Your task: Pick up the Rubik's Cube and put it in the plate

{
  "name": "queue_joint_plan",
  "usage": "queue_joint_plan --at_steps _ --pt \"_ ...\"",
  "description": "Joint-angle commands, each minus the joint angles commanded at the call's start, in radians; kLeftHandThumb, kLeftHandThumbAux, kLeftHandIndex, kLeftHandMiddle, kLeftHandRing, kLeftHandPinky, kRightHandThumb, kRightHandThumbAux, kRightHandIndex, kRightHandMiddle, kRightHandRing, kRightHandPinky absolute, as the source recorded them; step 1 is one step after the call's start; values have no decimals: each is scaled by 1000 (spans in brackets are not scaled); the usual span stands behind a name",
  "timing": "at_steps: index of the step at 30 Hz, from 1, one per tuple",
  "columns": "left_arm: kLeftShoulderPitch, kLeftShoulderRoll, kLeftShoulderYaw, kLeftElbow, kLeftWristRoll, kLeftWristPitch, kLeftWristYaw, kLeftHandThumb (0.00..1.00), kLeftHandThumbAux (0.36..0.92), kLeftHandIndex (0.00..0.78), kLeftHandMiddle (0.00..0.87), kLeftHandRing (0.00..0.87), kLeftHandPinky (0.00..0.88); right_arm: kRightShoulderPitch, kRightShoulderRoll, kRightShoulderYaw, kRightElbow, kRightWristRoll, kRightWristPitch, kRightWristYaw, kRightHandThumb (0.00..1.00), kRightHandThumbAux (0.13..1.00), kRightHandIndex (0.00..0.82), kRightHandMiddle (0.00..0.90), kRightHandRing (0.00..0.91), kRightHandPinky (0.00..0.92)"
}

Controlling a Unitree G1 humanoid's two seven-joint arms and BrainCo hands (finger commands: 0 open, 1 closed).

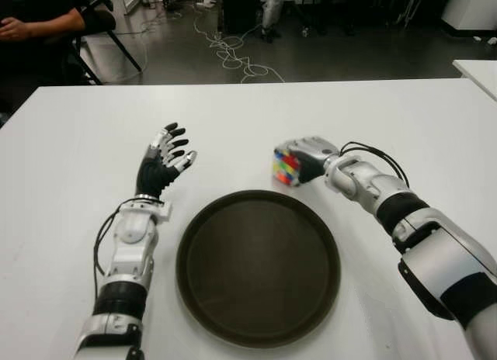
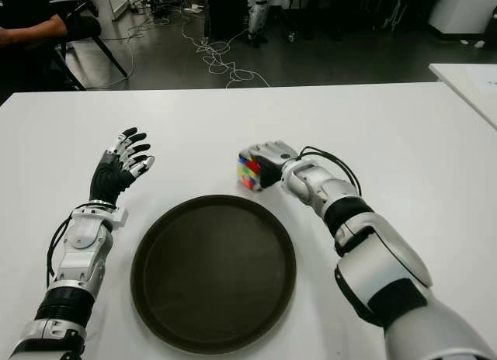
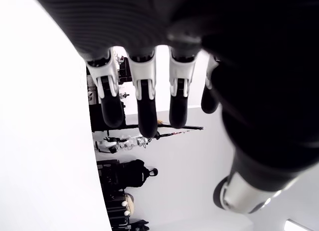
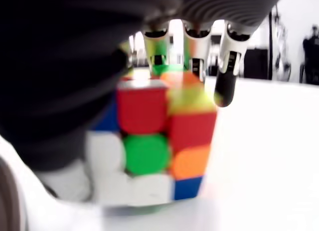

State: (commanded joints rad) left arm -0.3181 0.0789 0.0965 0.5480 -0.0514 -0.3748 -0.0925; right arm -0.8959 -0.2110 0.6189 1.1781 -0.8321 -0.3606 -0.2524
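The right robot hand (image 1: 304,155) sits just above centre of the frame, fingers curled over the Rubik's cube (image 1: 285,167), which appears to stand on the white bench (image 1: 388,119) just beyond the upper right rim of the dark plate (image 1: 194,244). The grasp looks made; lifting and carrying to the plate remain. The left robot hand (image 1: 163,162) shows left of the plate, fingers spread, holding nothing.

The right hand (image 1: 304,160) reaches toward the counter's middle, fingers curled in a grasp. The left hand (image 1: 163,167) shows nearer the left edge, fingers spread, holding nothing.
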Motion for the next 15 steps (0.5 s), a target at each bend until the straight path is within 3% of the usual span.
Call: queue_joint_plan --at_steps 8,15 --pt "3 2 -2 -6 1 3 -5 155 777 116 172 181 190 3 6 4 13 -2 13 -70 830 695 370 515 503 507" --pt "5 4 -3 -9 2 5 -5 161 774 126 178 182 178 1 9 7 19 -1 20 -77 832 694 371 516 516 513"
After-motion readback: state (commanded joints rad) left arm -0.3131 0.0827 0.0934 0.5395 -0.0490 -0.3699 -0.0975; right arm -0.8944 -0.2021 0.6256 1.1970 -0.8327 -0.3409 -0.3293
